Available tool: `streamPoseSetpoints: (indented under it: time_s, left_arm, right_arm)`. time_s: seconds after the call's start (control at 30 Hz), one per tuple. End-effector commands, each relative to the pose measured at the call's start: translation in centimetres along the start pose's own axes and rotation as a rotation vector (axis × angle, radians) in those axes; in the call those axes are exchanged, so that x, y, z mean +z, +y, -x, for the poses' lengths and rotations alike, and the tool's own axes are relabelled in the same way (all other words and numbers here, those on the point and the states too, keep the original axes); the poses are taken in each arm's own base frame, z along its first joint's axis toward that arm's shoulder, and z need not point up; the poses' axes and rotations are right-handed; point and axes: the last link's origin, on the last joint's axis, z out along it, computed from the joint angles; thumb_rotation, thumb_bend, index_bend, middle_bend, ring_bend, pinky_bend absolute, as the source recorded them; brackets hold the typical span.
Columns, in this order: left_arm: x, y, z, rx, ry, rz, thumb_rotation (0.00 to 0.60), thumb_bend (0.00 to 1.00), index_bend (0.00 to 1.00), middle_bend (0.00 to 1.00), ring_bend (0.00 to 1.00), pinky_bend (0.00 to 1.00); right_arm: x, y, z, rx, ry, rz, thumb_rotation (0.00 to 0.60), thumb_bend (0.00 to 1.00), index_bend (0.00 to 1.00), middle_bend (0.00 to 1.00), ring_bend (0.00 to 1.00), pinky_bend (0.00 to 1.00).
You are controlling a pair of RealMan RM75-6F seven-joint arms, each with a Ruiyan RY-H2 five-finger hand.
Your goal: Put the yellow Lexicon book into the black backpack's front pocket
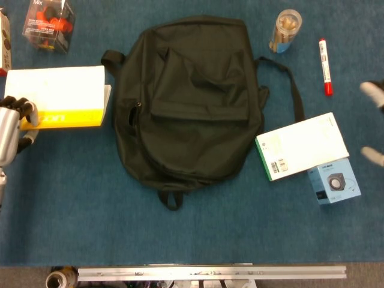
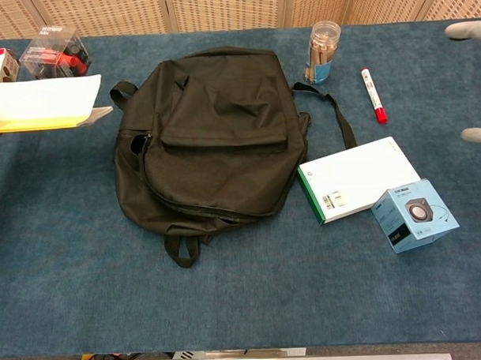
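Left hand point(image 1: 11, 127): I'm gripping the yellow Lexicon book point(image 1: 57, 97) by its left end, at the frame's edge.
Book: lying long axis left-right, left of the black backpack point(image 1: 186, 99), lifted off the table.
Right hand point(image 1: 374, 123): only blurred fingertips showing; I cannot tell its state.
Room: open blue table point(image 1: 192, 231) lying below the backpack.

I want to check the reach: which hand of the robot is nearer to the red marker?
Right. The right hand shows only fingertips at the frame edge, just right of the red marker. The left hand holds the yellow book across the table.
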Motion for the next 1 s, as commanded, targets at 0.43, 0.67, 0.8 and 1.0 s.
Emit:
streamPoseSetpoints:
  time_s: [0.43,0.67,0.8,1.0]
  left_arm:
    - [-2.1,0.9,-2.4,0.003,0.024,0.068,0.6,0.28,0.69,0.66,0.57,0.69]
    - [-2.9,0.8,-2.8,-0.001,0.025,0.073,0.6,0.28,0.69,0.66,0.57,0.69]
    - [-3.2,0.9,-2.9,-0.004,0.026,0.088,0.6,0.28,0.69,0.66,0.57,0.69]
    - [-4.0,1.3,-3.1,-0.017,0.031,0.109,0.6,0.28,0.7,0.66,0.57,0.69]
  right_arm:
    - [5.1,-11.4,3.7,0.076,-0.26,-0.23,0.6,0.15,0.0,0.16,0.01,0.16]
    - [7.5,-14.5,6.2,0.064,-0.289,-0.234,0.6,0.12,0.0,0.16,0.01,0.16]
    - [8.6,-16.3,8.0,0.042,-0.315,-0.242,0.6,0.1,0.0,0.16,0.01,0.16]
    - [9.6,-18.3,10.2,0.005,-0.317,-0.224,0.6,0.08,0.0,0.16,0.01,0.16]
